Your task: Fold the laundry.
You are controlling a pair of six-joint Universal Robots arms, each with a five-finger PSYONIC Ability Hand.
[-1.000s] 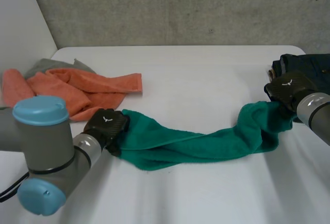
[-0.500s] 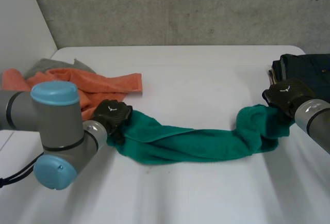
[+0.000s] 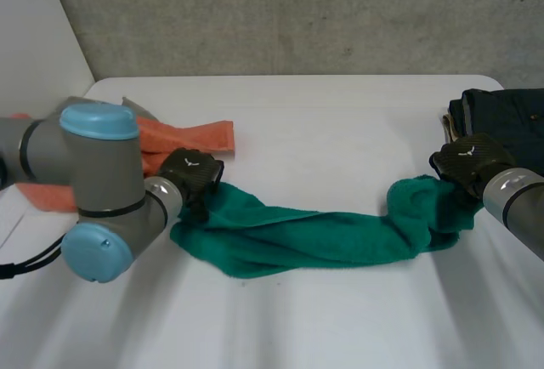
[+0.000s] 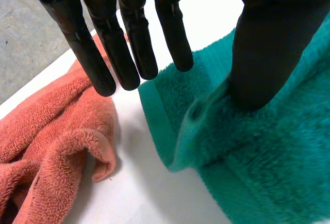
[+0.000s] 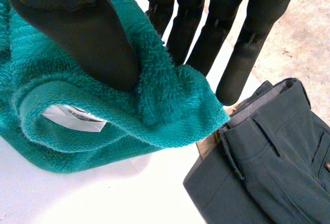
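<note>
A green towel (image 3: 323, 237) lies twisted in a long band across the table (image 3: 340, 122) between my two hands. My left hand (image 3: 191, 173) is at its left end, next to the orange towel. There the fingers (image 4: 131, 43) are straight and spread over the towel's hem (image 4: 154, 115), and the thumb presses down on a raised fold. My right hand (image 3: 467, 158) holds the bunched right end, with the thumb (image 5: 82, 38) pinching the cloth (image 5: 103, 110) against the fingers. A white label (image 5: 72, 118) shows in the fold below the thumb.
An orange towel (image 3: 183, 135) lies crumpled at the left, partly behind my left arm, close beside my left hand's fingertips (image 4: 46, 136). Folded dark trousers (image 3: 501, 114) sit at the right edge, just beyond my right hand (image 5: 268, 167). A concrete wall runs behind the table.
My left arm has swung inward and its hand has moved up and to the right, toward the orange towel, bunching the towel's left end. The right hand has hardly moved.
</note>
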